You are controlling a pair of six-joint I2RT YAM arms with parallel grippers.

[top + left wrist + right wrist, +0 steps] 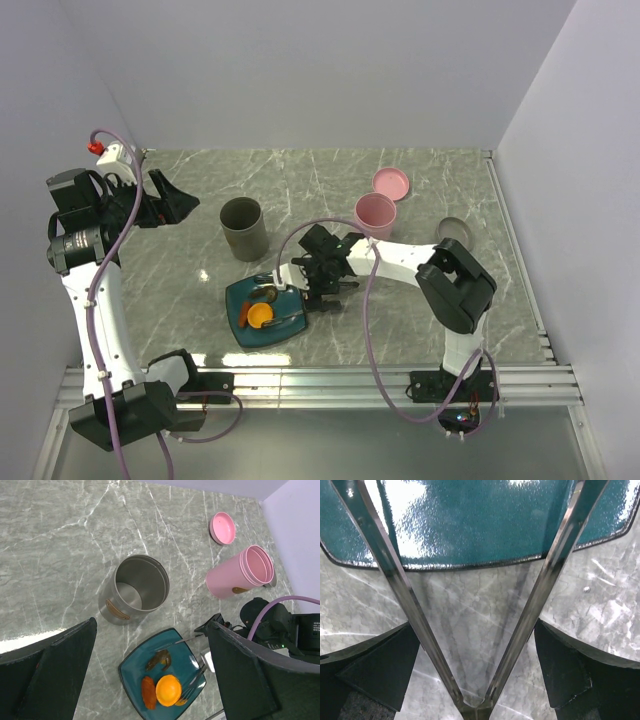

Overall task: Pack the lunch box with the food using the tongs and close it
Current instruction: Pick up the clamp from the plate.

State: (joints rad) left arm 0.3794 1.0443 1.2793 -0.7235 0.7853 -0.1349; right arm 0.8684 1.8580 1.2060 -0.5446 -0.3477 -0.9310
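Both pairs of fingers stand released. Left fingers (55, 665), blocky and matte black, hang high over the tabletop (60, 545) with nothing between them. Right fingers (375, 670) sit low, spread to either side of the tongs (395, 580). The tongs' two slim polished steel arms fan out in a V from a joined end nearest the wrist. Whether the pads touch them cannot be told.

The arms reach over the rim of the plate (480, 525), a square teal dish with rounded corners and a glossy speckled glaze. On it lies the food: a round orange piece (168, 690), an oblong reddish-brown piece (148, 692) touching it, and a thin curled brown piece (160, 659).

Beyond stand an open-topped grey canister (135, 587) with a brushed-metal inside and a smooth pink canister (240, 572). A round pink lid (222, 528) lies farther back on the veined marble pattern.
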